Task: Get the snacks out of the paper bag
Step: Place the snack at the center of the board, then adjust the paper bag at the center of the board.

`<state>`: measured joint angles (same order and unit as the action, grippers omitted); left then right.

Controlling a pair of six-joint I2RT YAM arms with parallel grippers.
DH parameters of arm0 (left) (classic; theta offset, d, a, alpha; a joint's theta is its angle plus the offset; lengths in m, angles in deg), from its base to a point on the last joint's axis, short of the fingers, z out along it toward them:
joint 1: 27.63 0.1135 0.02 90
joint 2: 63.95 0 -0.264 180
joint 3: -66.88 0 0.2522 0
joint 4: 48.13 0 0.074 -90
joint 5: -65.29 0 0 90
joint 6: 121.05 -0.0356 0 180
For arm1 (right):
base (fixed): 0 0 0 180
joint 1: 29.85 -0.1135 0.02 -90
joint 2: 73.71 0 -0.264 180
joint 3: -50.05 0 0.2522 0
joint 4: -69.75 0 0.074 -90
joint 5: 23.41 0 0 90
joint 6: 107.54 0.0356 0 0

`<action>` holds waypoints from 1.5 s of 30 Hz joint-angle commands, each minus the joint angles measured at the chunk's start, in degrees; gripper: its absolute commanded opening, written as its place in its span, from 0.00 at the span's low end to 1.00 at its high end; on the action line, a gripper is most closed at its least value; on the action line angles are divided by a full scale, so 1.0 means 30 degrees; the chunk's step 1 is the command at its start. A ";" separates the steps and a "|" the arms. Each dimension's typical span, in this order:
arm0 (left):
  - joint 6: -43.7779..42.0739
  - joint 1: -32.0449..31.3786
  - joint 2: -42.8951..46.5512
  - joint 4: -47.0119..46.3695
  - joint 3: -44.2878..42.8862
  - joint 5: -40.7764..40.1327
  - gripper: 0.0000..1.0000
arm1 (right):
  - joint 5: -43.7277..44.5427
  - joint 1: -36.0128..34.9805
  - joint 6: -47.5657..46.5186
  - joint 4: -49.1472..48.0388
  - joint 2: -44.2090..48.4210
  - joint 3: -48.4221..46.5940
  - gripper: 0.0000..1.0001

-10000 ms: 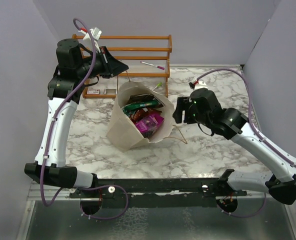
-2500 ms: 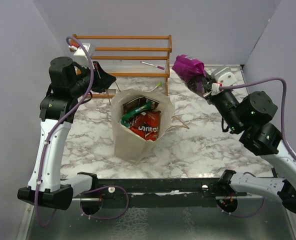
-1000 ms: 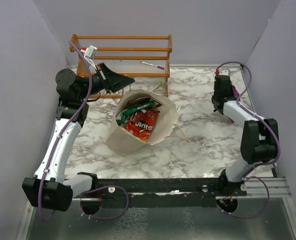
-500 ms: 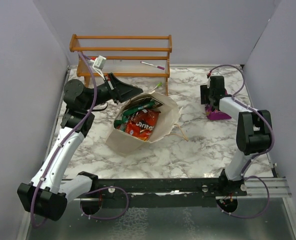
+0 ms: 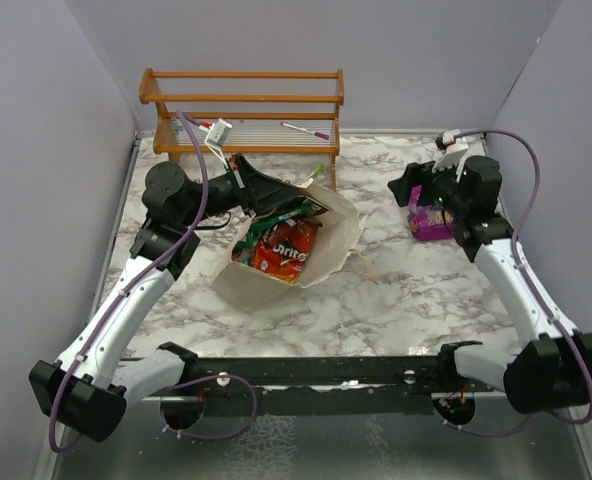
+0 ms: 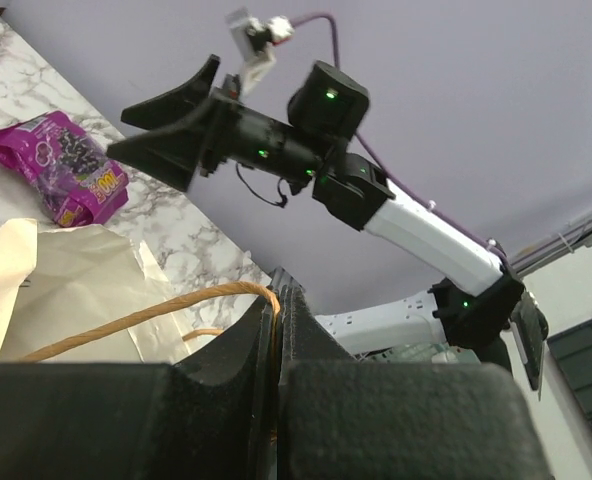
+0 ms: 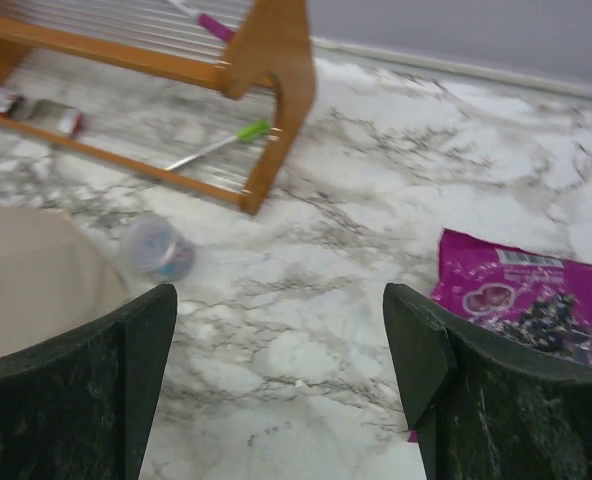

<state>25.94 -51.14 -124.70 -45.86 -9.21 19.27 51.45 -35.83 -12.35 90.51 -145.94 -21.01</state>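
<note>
Top external view: my right claw (image 5: 408,186) just dropped the crinkly purple foil packet (image 5: 431,222) near the table's right edge and now sits wide open and empty. My left claw (image 6: 276,288) is pinched shut on the tan string handle (image 6: 146,312) of the big cream paper bag (image 5: 244,282), mid-table. The red foil packet (image 5: 288,250) and green foil packet (image 5: 276,214) are still inside, so more trips I reckon.

Cream paper bag (image 5: 244,285) leans open holding snacks (image 5: 282,250); purple packet (image 5: 429,223) lies outside

We note the left gripper (image 6: 278,300) with its fingers pressed together and the tan string handle (image 6: 146,312) running into their seam. The cream paper bag (image 6: 66,290) sits just beyond. Farther right, a purple packet (image 6: 58,178) lies on the marble table (image 6: 6,60). The right gripper (image 6: 136,128) hangs above it, jaws spread.
</note>
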 commanded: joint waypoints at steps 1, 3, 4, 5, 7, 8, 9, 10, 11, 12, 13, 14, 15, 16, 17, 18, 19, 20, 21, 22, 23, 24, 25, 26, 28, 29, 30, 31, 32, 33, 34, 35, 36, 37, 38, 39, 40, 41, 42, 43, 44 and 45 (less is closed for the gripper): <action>-0.0632 -0.0578 0.0592 -0.0449 0.0003 -0.0394 0.00 | -0.4617 -0.1413 -0.1445 -0.1326 0.3470 0.1594 0.85; -0.0682 -0.0705 0.0525 -0.0449 -0.0067 -0.0345 0.00 | -0.5358 -0.2609 -0.2476 -0.1428 0.4519 0.1427 0.85; -0.0708 -0.0758 0.0470 -0.0449 -0.0170 -0.0337 0.00 | -0.5681 -0.3142 -0.2882 -0.1262 0.4901 0.1180 0.85; -0.0726 -0.0801 0.0452 -0.0449 -0.0285 -0.0366 0.00 | -0.5920 -0.3498 -0.3141 -0.0948 0.5060 0.0757 0.85; -0.0767 -0.0850 0.0449 -0.0449 -0.0515 -0.0400 0.00 | -0.6770 -0.3919 -0.3701 -0.0231 0.5354 -0.0038 0.84; -0.0807 -0.0878 0.0424 -0.0449 -0.0611 -0.0380 0.00 | -0.7151 -0.4126 -0.4009 -0.0040 0.5530 -0.0270 0.84; -0.0804 -0.0893 0.0406 -0.0449 -0.0659 -0.0367 0.00 | -0.7535 -0.4379 -0.4337 0.0003 0.5703 -0.0358 0.83; -0.0804 -0.0931 0.0390 -0.0467 -0.0713 -0.0344 0.00 | -0.8096 -0.4623 -0.4744 0.0037 0.5856 -0.0395 0.83; -0.0811 -0.0940 0.0376 -0.0502 -0.0760 -0.0333 0.00 | -0.8767 -0.4866 -0.5286 0.0166 0.5945 -0.0447 0.82; -0.0830 -0.0952 0.0382 -0.0543 -0.0784 -0.0307 0.00 | -0.9382 -0.5178 -0.5822 0.0292 0.6033 -0.0417 0.82; -0.0840 -0.0975 0.0383 -0.0586 -0.0761 -0.0322 0.00 | -0.9762 -0.5550 -0.6347 0.0425 0.6066 -0.0446 0.81; -0.0849 -0.0982 0.0361 -0.0590 -0.0766 -0.0312 0.00 | -1.0396 -0.5989 -0.7163 0.0672 0.6073 -0.0479 0.79; -0.0843 -0.1005 0.0336 -0.0631 -0.0759 -0.0286 0.00 | -1.0757 -0.6421 -0.8163 0.1015 0.6118 -0.0520 0.77; -0.0812 -0.1011 0.0311 -0.0717 -0.0740 -0.0249 0.00 | -1.0798 -0.6859 -0.8903 0.1244 0.6164 -0.0528 0.76; -0.0809 -0.1037 0.0235 -0.0764 -0.0771 -0.0223 0.00 | -1.0657 -0.7288 -0.9490 0.1309 0.6229 -0.0529 0.74; -0.0779 -0.1041 0.0203 -0.0777 -0.0818 -0.0179 0.00 | -1.0746 -0.7631 -1.0197 0.1446 0.6233 -0.0530 0.72; -0.0786 -0.1067 0.0163 -0.0819 -0.0872 -0.0104 0.00 | -1.1050 -0.7999 -1.1193 0.1778 0.6142 -0.0628 0.68; -0.0802 -0.1085 0.0128 -0.0876 -0.0908 -0.0055 0.00 | -1.1406 -0.8316 -1.2149 0.2288 0.5995 -0.0806 0.65; -0.0811 -0.1098 0.0098 -0.0964 -0.0945 -0.0052 0.00 | -1.1656 -0.8653 -1.3217 0.2872 0.5761 -0.1015 0.64; -0.0830 -0.1100 0.0076 -0.1018 -0.0976 -0.0019 0.00 | -1.1640 -0.9061 -1.4094 0.3391 0.5512 -0.1242 0.63; -0.0826 -0.1100 0.0066 -0.1047 -0.0994 -0.0015 0.00 | -1.1399 -0.9453 -1.4778 0.3801 0.5188 -0.1509 0.63; -0.0832 -0.1122 0.0050 -0.1106 -0.1018 0.0012 0.00 | -1.0952 -0.9886 -1.5388 0.4123 0.4836 -0.1762 0.63; -0.0818 -0.1129 0.0034 -0.1128 -0.1089 0.0055 0.00 | -1.0460 -1.0215 -1.5881 0.4390 0.4477 -0.2064 0.62; -0.0831 -0.1129 0.0010 -0.1131 -0.1155 0.0119 0.00 | -1.0080 -1.0626 -1.6456 0.5007 0.4004 -0.2435 0.62; -0.0906 -0.1151 0.0028 -0.1126 -0.1261 0.0133 0.00 | -0.9333 -1.1349 -1.7917 0.6282 0.2990 -0.3302 0.62; -0.0916 -0.1154 0.0060 -0.1108 -0.1279 0.0107 0.00 | -0.8764 -1.1930 -1.8669 0.6729 0.2488 -0.3564 0.62; -0.0953 -0.1140 0.0090 -0.1044 -0.1274 0.0041 0.00 | -0.8107 -1.2331 -1.9305 0.7093 0.2034 -0.3787 0.62; -0.1002 -0.1156 0.0108 -0.0970 -0.1262 -0.0018 0.00 | -0.7384 -1.2696 -1.9953 0.7372 0.1527 -0.3952 0.62; -0.1019 -0.1158 0.0100 -0.0928 -0.1301 -0.0025 0.00 | -0.6557 -1.3012 -2.0433 0.7583 0.1108 -0.4045 0.62; -0.1025 -0.1158 0.0080 -0.0919 -0.1291 -0.0004 0.00 | -0.5901 -1.3217 -2.0826 0.7760 0.0609 -0.4155 0.63; -0.1026 -0.1158 0.0070 -0.0892 -0.1297 0.0028 0.00 | -0.5387 -1.3363 -2.1175 0.7870 0.0158 -0.4231 0.63; -0.1033 -0.1158 0.0044 -0.0863 -0.1309 0.0035 0.00 | -0.5007 -1.3407 -2.1369 0.7752 -0.0184 -0.4197 0.62; -0.1085 -0.1158 0.0088 -0.0812 -0.1299 0.0026 0.00 | -0.4616 -1.3438 -2.1514 0.7605 -0.0519 -0.4148 0.62; -0.1143 -0.1158 0.0079 -0.0739 -0.1306 -0.0024 0.00 | -0.4325 -1.3471 -2.1730 0.7532 -0.0810 -0.4106 0.60; -0.1224 -0.1158 0.0078 -0.0650 -0.1270 -0.0059 0.00 | -0.4098 -1.3501 -2.1893 0.7420 -0.1141 -0.4067 0.59; -0.1237 -0.1158 0.0088 -0.0576 -0.1295 -0.0060 0.00 | -0.3858 -1.3545 -2.2023 0.7168 -0.1335 -0.3971 0.57; -0.1265 -0.1158 0.0093 -0.0494 -0.1312 -0.0049 0.00 | -0.3608 -1.3562 -2.2086 0.6726 -0.1425 -0.3809 0.56; -0.1287 -0.1158 0.0094 -0.0447 -0.1315 -0.0037 0.00 | -0.3372 -1.3586 -2.2164 0.6279 -0.1488 -0.3587 0.55; -0.1355 -0.1158 0.0061 -0.0379 -0.1315 -0.0039 0.00 | -0.3163 -1.3592 -2.2287 0.5835 -0.1492 -0.3376 0.55; -0.1422 -0.1158 0.0064 -0.0286 -0.1362 0.0009 0.00 | -0.2994 -1.3593 -2.2351 0.5355 -0.1503 -0.3152 0.55; -0.1442 -0.1173 0.0058 -0.0205 -0.1368 0.0004 0.00 | -0.2866 -1.3593 -2.2333 0.4833 -0.1501 -0.2919 0.55; -0.1470 -0.1160 0.0042 -0.0166 -0.1343 -0.0012 0.00 | -0.2777 -1.3593 -2.2389 0.4333 -0.1515 -0.2729 0.55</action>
<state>22.77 -54.02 -124.94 -45.33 -10.96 18.75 38.77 -76.04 -76.98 110.01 -150.75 -30.96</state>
